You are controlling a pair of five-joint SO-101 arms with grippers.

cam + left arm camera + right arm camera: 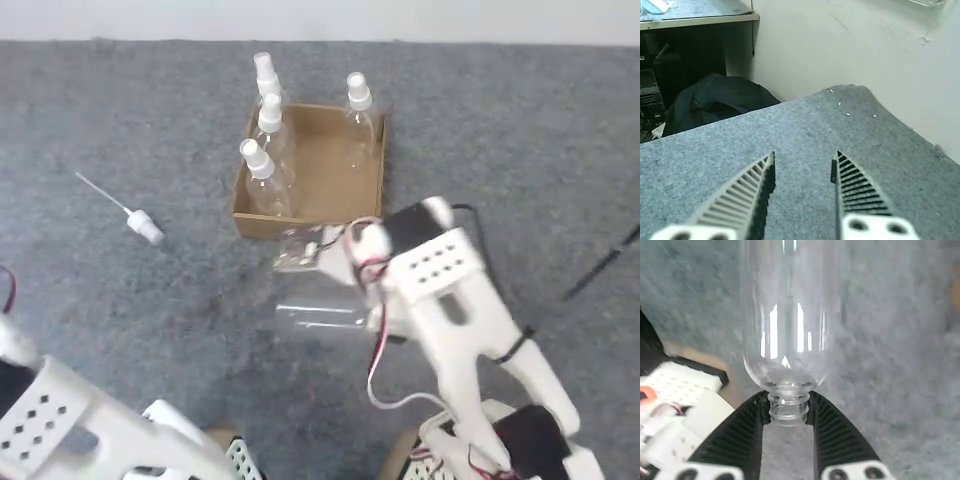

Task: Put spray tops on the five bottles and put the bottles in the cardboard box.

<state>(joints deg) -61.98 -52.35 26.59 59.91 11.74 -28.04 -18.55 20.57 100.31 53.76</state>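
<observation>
Bottle point(785, 330) neck clamped between right fingers point(740, 435); left fingers point(752, 190) apart, empty, above grey mat point(890, 140).

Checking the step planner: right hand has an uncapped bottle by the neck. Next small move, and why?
Probably send the left hand, open and holding nothing, to the loose spray top lying left of the cardboard box in the high view. The right hand is shut on the neck of the bottle, which has no top yet.
</observation>
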